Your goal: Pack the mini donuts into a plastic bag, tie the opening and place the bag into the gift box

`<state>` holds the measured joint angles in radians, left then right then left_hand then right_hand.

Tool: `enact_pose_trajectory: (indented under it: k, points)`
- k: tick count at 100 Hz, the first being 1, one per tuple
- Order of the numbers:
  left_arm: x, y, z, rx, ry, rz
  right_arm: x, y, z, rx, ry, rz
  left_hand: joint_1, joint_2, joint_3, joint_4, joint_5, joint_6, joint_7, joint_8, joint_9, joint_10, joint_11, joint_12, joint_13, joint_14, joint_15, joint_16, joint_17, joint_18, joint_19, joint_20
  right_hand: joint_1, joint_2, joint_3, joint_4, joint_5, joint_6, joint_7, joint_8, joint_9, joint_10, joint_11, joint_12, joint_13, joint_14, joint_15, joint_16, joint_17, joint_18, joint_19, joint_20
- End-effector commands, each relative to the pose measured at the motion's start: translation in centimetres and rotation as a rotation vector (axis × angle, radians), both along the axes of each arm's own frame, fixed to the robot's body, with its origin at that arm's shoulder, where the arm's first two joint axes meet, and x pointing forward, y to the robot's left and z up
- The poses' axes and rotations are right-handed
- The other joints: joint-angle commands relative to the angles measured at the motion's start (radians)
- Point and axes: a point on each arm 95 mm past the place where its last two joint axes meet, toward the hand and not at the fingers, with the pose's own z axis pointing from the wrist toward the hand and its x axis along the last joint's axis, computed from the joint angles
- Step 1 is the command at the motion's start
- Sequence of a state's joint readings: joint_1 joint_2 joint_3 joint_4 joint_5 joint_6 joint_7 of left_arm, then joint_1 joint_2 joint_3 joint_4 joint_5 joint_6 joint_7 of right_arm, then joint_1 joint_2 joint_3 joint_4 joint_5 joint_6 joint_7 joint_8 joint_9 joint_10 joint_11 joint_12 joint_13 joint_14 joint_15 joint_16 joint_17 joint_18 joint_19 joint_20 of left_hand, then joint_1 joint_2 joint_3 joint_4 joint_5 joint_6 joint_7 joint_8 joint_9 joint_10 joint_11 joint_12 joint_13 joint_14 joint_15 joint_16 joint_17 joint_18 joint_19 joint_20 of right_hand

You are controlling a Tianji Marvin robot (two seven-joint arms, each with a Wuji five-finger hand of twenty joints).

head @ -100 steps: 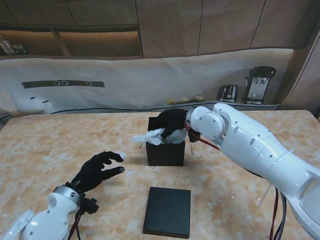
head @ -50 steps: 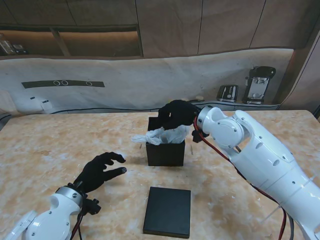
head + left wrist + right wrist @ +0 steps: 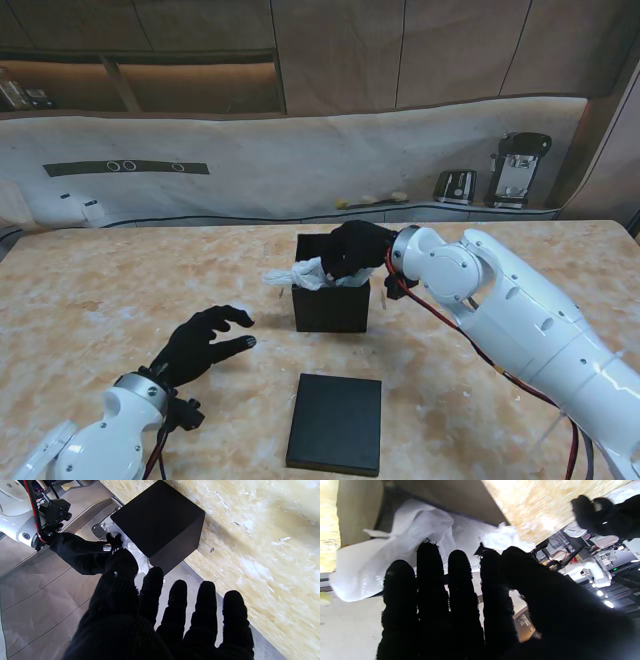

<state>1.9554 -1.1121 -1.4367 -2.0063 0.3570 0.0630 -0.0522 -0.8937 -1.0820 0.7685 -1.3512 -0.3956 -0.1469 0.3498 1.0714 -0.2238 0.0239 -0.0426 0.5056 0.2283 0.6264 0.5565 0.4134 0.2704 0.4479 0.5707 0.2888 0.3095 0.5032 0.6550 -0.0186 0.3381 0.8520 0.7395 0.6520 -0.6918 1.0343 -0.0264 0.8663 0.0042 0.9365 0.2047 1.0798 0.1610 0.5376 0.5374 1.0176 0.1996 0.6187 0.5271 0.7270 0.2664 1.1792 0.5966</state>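
The black gift box (image 3: 330, 305) stands open mid-table, also seen from the left wrist (image 3: 157, 527). A white plastic bag (image 3: 305, 272) sits in it, its crumpled top spilling over the left rim (image 3: 136, 552) (image 3: 395, 547). My right hand (image 3: 355, 248) hovers over the box mouth, fingers stretched out and fingertips on the bag, gripping nothing (image 3: 80, 552) (image 3: 460, 610). My left hand (image 3: 205, 338) (image 3: 162, 620) hovers open near the table's front left, fingers spread toward the box. No donuts can be seen; the bag hides its contents.
The flat black box lid (image 3: 335, 422) lies on the table nearer to me than the box. Appliances (image 3: 515, 170) are printed on the backdrop behind the table. The marble table top (image 3: 120, 280) stretches left of the box.
My right hand lifted off the bag half a second ago and has come back down onto it over the box. The left hand has barely shifted.
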Motion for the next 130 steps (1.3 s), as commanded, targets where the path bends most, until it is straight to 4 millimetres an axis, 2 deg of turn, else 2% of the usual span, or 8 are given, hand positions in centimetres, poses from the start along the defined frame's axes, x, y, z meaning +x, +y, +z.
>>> enact_pose_trajectory:
  k: [1, 52, 77, 94, 104, 118, 121, 130]
  points:
    - [-0.2, -0.1, 0.0, 0.003, 0.012, -0.011, -0.1, 0.7, -0.5, -0.004, 0.038, 0.008, 0.029, 0.012, -0.011, 0.012, 0.027, -0.003, -0.014, 0.009, -0.017, -0.002, -0.005, -0.01, -0.016, -0.016, -0.014, -0.015, -0.014, -0.009, -0.001, -0.009, -0.003, -0.019, 0.019, -0.011, 0.01, -0.02, 0.017, 0.012, -0.015, -0.007, -0.005, 0.01, -0.016, 0.007, -0.006, 0.015, -0.008, -0.011, -0.001, -0.01]
    - [0.1, 0.1, 0.1, 0.013, 0.019, -0.007, 2.7, 2.3, -3.3, -0.081, 0.121, 0.002, 0.028, 0.013, -0.01, 0.012, 0.028, -0.002, -0.014, 0.009, -0.017, -0.002, -0.004, -0.009, -0.018, -0.016, -0.015, -0.016, -0.015, -0.009, -0.003, -0.009, -0.03, -0.005, 0.005, -0.018, -0.03, -0.005, -0.025, -0.001, -0.087, -0.017, -0.024, -0.022, -0.08, -0.014, -0.052, -0.004, -0.12, -0.007, -0.077, -0.025]
    - [0.2, 0.2, 0.2, 0.019, 0.02, -0.005, 3.2, 2.8, -4.5, -0.16, 0.178, 0.039, 0.028, 0.014, -0.01, 0.012, 0.027, -0.003, -0.016, 0.008, -0.018, -0.002, -0.005, -0.01, -0.018, -0.015, -0.015, -0.016, -0.016, -0.009, -0.003, -0.009, -0.086, 0.059, -0.057, -0.015, -0.05, 0.004, -0.088, -0.019, -0.174, -0.031, -0.058, -0.079, -0.168, -0.042, -0.137, -0.049, -0.23, -0.021, -0.157, -0.035]
    - [0.2, 0.3, 0.2, 0.021, 0.021, -0.004, 3.5, 3.2, -5.0, -0.201, 0.219, 0.061, 0.029, 0.013, -0.009, 0.012, 0.027, -0.003, -0.015, 0.009, -0.021, -0.004, -0.006, -0.01, -0.018, -0.016, -0.015, -0.016, -0.015, -0.009, -0.003, -0.009, -0.142, 0.154, -0.119, 0.003, -0.041, 0.042, -0.269, 0.031, -0.225, -0.03, -0.092, -0.12, -0.232, -0.053, -0.198, -0.089, -0.294, -0.042, -0.241, -0.052]
    - [0.1, 0.3, 0.3, 0.023, 0.021, -0.002, 3.7, 3.6, -5.2, -0.23, 0.243, 0.065, 0.028, 0.014, -0.009, 0.012, 0.027, -0.003, -0.015, 0.009, -0.019, -0.003, -0.005, -0.01, -0.017, -0.016, -0.015, -0.016, -0.016, -0.008, -0.003, -0.009, -0.158, 0.202, -0.146, 0.03, -0.037, 0.074, -0.4, 0.086, -0.256, -0.018, -0.098, -0.129, -0.259, -0.053, -0.21, -0.1, -0.321, -0.035, -0.268, -0.069]
    - [0.0, 0.4, 0.3, 0.026, 0.02, 0.001, 4.1, 3.9, -5.3, -0.277, 0.249, 0.085, 0.028, 0.014, -0.009, 0.012, 0.026, -0.003, -0.015, 0.009, -0.019, -0.003, -0.005, -0.01, -0.018, -0.015, -0.015, -0.016, -0.015, -0.009, -0.002, -0.009, -0.167, 0.219, -0.156, 0.039, -0.043, 0.077, -0.426, 0.103, -0.268, -0.022, -0.099, -0.129, -0.274, -0.058, -0.213, -0.101, -0.339, -0.033, -0.262, -0.063]
    - [0.0, 0.4, 0.3, 0.027, 0.02, 0.001, 4.1, 4.0, -5.3, -0.29, 0.254, 0.091, 0.028, 0.014, -0.009, 0.012, 0.027, -0.003, -0.015, 0.009, -0.019, -0.004, -0.005, -0.01, -0.018, -0.015, -0.015, -0.016, -0.015, -0.009, -0.002, -0.009, -0.168, 0.227, -0.175, 0.071, -0.036, 0.078, -0.466, 0.156, -0.271, -0.022, -0.101, -0.129, -0.278, -0.059, -0.214, -0.1, -0.342, -0.033, -0.263, -0.052]
    - [0.0, 0.5, 0.3, 0.028, 0.022, 0.003, 4.2, 4.1, -5.3, -0.325, 0.277, 0.106, 0.028, 0.014, -0.009, 0.013, 0.027, -0.003, -0.015, 0.009, -0.016, -0.002, -0.003, -0.01, -0.018, -0.015, -0.014, -0.016, -0.015, -0.01, -0.002, -0.009, -0.17, 0.238, -0.187, 0.07, -0.04, 0.07, -0.475, 0.167, -0.278, -0.028, -0.104, -0.128, -0.289, -0.066, -0.218, -0.1, -0.354, -0.037, -0.264, -0.048]
